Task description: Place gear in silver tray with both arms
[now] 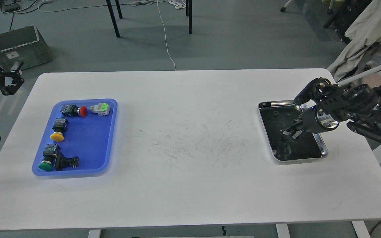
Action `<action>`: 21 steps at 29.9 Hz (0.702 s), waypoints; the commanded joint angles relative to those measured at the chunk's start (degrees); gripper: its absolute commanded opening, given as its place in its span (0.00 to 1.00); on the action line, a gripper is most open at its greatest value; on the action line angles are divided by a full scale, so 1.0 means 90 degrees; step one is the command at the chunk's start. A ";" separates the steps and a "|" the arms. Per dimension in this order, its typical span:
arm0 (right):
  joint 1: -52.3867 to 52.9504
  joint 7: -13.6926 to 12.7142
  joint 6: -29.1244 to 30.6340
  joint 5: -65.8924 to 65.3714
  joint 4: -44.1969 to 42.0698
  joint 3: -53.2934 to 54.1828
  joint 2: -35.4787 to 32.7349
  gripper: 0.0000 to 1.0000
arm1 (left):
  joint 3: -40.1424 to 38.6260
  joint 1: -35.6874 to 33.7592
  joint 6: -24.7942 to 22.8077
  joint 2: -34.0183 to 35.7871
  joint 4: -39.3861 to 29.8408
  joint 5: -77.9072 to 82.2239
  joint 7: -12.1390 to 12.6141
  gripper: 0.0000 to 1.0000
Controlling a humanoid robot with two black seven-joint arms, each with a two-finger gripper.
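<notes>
The silver tray (322,147) lies at the right of the white table, its dark bottom showing only reflections. My right gripper (289,133) reaches in from the right and hangs low over the middle of that tray; its dark fingers blend with the tray bottom, so I cannot tell how they stand or whether they hold anything. My left gripper (16,76) is beyond the table's left edge, above the floor, fingers spread and empty. The gear, several push-button switches with red (82,111), yellow (57,136) and green (45,165) caps, lies in the blue tray (91,145) at the left.
A grey-green crate (18,46) sits on the floor behind my left arm. Table legs and cables are on the floor beyond the far edge. A chair with draped cloth (365,29) stands at the back right. The table's middle is scratched.
</notes>
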 commanded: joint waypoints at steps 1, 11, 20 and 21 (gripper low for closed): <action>0.0012 -0.0009 0.0010 0.0059 0.0002 0.0358 -0.0057 0.73 | 0.0000 0.0001 0.0000 -0.0004 0.0009 0.0009 0.0000 0.98; 0.0071 -0.0058 0.0039 0.2469 -0.0574 0.1678 -0.0339 0.89 | 0.0019 0.0059 0.0000 0.0006 -0.0001 0.0009 0.0000 0.98; 0.0061 -0.0077 -0.0049 0.4384 -0.0623 0.3073 -0.1208 0.89 | 0.0019 0.0059 0.0000 0.0015 -0.0011 0.0009 0.0000 0.98; 0.0022 -0.0077 -0.0078 0.4627 -0.0710 0.3190 -0.1267 0.89 | 0.0019 0.0059 0.0000 0.0025 -0.0011 0.0009 0.0000 0.98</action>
